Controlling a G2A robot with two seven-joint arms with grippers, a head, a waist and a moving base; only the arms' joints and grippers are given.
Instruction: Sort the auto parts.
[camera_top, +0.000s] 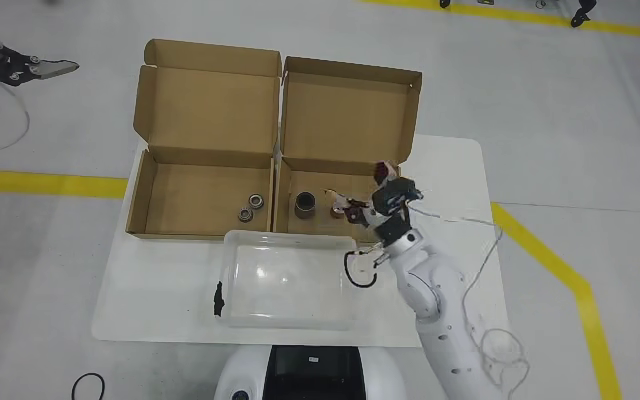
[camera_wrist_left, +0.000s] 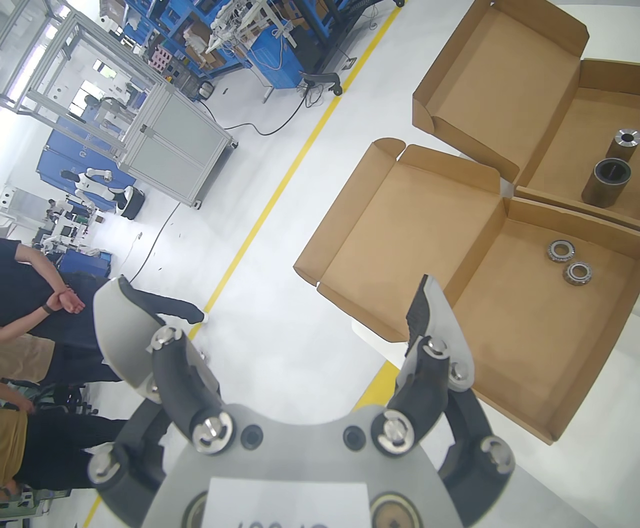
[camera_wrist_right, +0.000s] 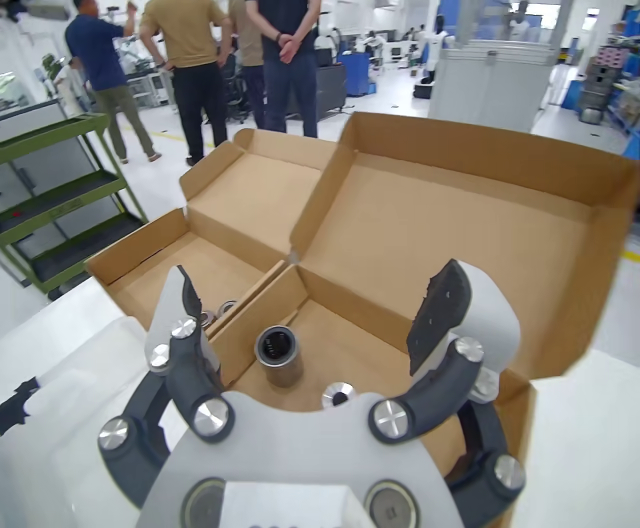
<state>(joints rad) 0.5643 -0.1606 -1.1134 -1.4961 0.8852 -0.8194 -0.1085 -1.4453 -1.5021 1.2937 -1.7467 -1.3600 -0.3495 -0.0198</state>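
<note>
On the table (camera_top: 450, 180), a boxed sleeve (camera_top: 304, 204) stands upright.

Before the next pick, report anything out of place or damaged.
A small black piece lies on the table beside the clear tray, in neither box; I cannot tell what it is. The rest looks sorted: two rings in the left box, two sleeves in the right box.

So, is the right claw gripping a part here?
No, the right claw stands open and empty above the box holding two metal cylinders.
</note>
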